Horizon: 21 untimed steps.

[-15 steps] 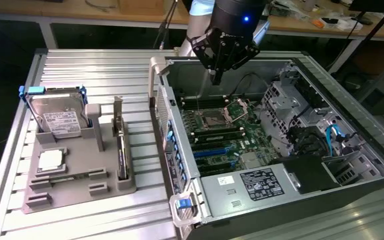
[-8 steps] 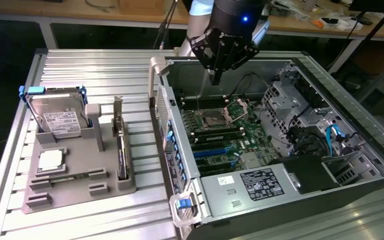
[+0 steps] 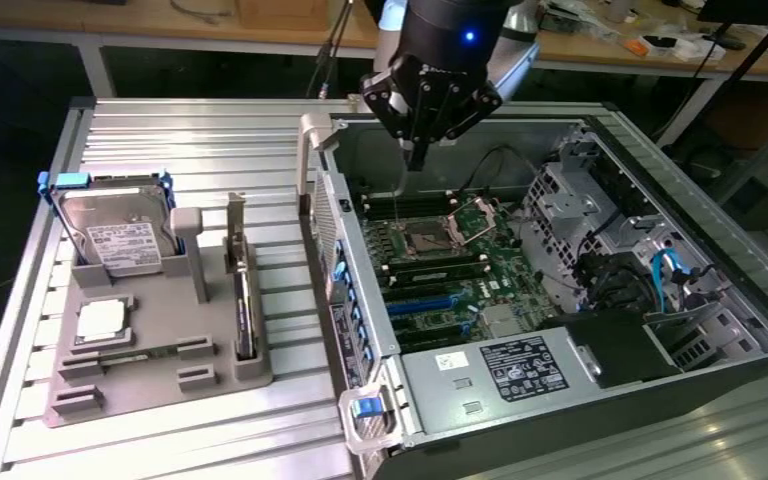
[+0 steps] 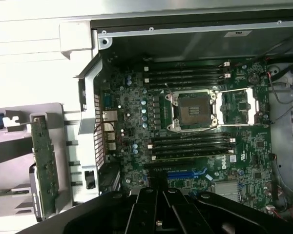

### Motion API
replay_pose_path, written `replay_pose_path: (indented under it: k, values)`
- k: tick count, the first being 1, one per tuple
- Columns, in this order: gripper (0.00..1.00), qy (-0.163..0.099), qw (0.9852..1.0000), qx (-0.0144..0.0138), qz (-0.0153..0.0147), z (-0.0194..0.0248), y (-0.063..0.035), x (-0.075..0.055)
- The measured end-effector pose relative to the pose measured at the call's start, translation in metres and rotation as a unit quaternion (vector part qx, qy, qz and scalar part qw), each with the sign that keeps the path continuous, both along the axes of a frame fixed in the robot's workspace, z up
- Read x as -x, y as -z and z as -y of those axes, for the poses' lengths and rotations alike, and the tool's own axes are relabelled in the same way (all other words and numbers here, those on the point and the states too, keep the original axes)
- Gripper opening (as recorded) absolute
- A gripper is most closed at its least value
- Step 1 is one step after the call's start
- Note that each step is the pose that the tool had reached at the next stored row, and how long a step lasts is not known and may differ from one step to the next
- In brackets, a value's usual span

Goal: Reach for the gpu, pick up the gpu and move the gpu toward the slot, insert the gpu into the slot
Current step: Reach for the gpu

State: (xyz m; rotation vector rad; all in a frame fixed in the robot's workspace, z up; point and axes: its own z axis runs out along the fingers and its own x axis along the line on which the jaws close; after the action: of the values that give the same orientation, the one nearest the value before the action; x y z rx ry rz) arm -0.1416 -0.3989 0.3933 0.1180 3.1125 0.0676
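The gpu (image 4: 45,161), one card, stands in one holder (image 3: 157,335); one gripper (image 3: 416,150) hovers pinched together, empty.

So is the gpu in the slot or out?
Out: the gpu stands on edge in the grey holder outside the case.

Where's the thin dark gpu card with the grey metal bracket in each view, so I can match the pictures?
Exterior view: the thin dark gpu card stands on edge in the grey holder, to the exterior view's left of the open computer case.
Wrist view: the gpu card in that holder, outside the case's perforated wall.
Shared landmark: the square processor socket on the green motherboard.
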Motion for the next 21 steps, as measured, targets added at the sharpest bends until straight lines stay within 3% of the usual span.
replay_pose_path:
  k: [21]
  values:
    - [0.11, 0.000, 1.0000, 0.0000, 0.0000, 0.0000, 0.0000, 0.043]
